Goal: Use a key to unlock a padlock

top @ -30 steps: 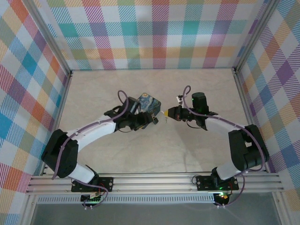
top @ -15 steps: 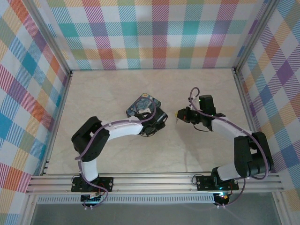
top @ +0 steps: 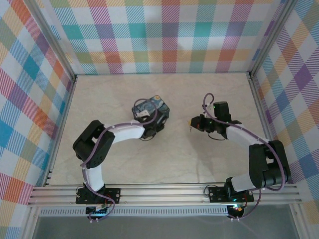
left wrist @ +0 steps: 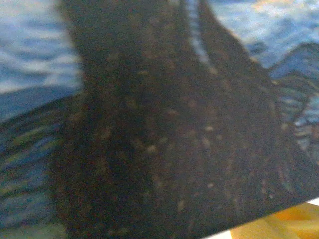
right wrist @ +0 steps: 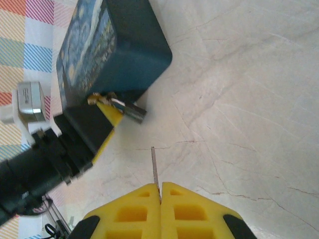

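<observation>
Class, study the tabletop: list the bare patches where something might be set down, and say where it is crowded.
Free: the far strip between back wall and box; the near stretch between left arm, right arm and front rail. Crowded: the middle, with left pincer at the padlock and right pincer holding the key.

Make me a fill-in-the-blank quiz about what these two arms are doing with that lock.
The key is pinched in the ___ arm's tool. That tool's fingertips are ___ in colour. The box has a mostly ___ printed face. Key and padlock are touching or apart: ___.
Missing: right; yellow; blue; apart.
</observation>
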Robot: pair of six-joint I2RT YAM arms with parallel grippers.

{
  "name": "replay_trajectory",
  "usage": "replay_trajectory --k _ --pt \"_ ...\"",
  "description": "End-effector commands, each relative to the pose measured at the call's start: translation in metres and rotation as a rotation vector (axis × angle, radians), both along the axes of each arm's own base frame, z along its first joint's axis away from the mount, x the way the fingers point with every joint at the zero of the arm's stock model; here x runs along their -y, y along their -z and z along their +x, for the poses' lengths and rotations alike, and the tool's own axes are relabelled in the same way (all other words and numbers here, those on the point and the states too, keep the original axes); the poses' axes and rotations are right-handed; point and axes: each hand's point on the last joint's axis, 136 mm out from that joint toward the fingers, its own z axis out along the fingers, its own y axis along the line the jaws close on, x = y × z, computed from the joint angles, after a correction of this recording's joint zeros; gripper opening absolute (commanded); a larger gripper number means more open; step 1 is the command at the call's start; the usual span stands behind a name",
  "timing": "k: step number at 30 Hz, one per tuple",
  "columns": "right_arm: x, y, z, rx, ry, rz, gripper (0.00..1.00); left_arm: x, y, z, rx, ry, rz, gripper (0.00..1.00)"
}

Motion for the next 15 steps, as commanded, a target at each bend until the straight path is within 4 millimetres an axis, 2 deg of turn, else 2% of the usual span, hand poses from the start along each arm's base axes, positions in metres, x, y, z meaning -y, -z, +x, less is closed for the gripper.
replay_trajectory --k 1,6,9,12,15 --pt "-0.006 -0.002 -0.004 0.019 -0.041 0.013 0.05 -0.003 -0.021 0.012 0.04 0.077 -0.024 0.7" --pt "-0.009 -0.001 -0.005 0.019 -0.046 0.014 0.05 0.033 -0.03 0.009 0.046 0.197 -0.075 0.7" --pt "-0.011 -0.001 -0.005 0.017 -0.047 0.022 0.05 0.048 -0.028 0.007 0.048 0.215 -0.067 0.7" --pt "-0.013 -0.003 -0.007 0.015 -0.055 0.029 0.05 0.051 -0.022 0.013 0.04 0.209 -0.039 0.7" --pt "-0.014 -0.005 -0.01 0.016 -0.061 0.025 0.05 0.04 -0.017 0.014 0.009 0.197 0.053 0.7"
